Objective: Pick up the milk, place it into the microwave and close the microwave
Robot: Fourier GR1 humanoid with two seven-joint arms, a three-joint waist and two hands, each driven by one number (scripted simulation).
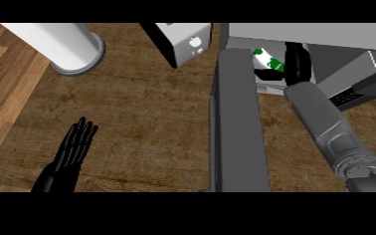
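Reaching into the open microwave [294, 30] goes the right hand [296, 62], its grey forearm [327, 124] coming up from the lower right corner. The hand is a dark strip deep in the opening, and I cannot tell whether its fingers are apart or clamped. Just to its left is the milk [266, 59], white with green marks, tilted, inside the microwave near the front left of the opening. Whether hand and milk touch, I cannot tell.

The door [238, 129] stands wide open, seen edge-on as a long dark slab running from the microwave's left corner down to the lower edge of the view. It splits the scene. To its right there is only a narrow lane of brown surface [147, 104], and the forearm fills most of it. To its left the surface is broad.

The left hand [70, 149] rests low at the left, fingers straight and together, well apart from the door. At the far edge a white cylinder [62, 42] stands top left, and a white box [183, 42] with knobs sits just beside the door's far end.
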